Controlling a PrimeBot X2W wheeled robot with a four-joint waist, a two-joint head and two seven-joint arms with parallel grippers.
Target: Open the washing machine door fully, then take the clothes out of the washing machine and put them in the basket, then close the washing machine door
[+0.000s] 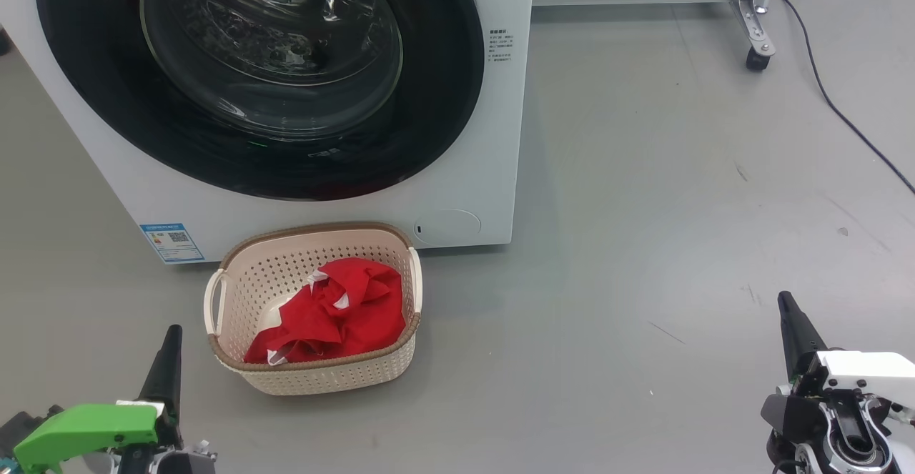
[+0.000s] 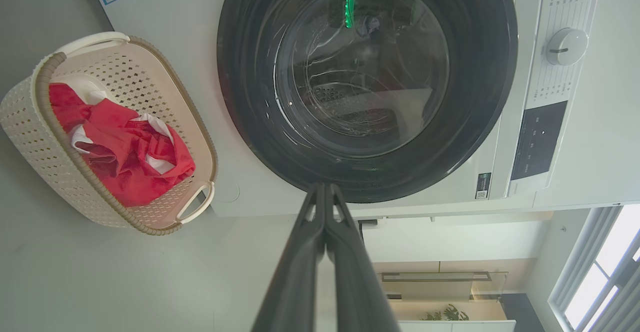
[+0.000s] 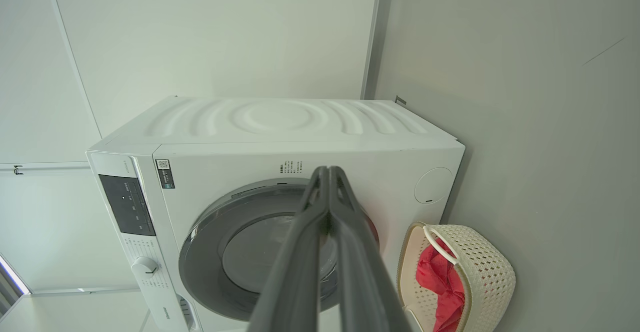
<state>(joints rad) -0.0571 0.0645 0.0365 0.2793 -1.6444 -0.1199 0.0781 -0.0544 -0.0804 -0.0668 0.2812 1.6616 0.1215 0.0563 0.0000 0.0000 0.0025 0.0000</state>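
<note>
The white washing machine (image 1: 472, 174) stands ahead with its black-rimmed glass door (image 1: 264, 66) lying flat against the front, shut. The cream basket (image 1: 314, 381) sits on the floor just before it, holding red clothes (image 1: 336, 313) with white trim. My left gripper (image 1: 171, 334) is shut and empty at the lower left, a short way left of the basket. My right gripper (image 1: 786, 301) is shut and empty at the lower right, far from the basket. The left wrist view shows the door (image 2: 367, 81), basket (image 2: 30, 121) and clothes (image 2: 125, 156); the right wrist view shows the machine (image 3: 280, 126) and basket (image 3: 490, 267).
Grey floor (image 1: 679, 209) spreads to the right of the machine. A metal frame leg on a caster (image 1: 756, 56) stands at the back right, with a black cable (image 1: 843, 113) running across the floor beside it.
</note>
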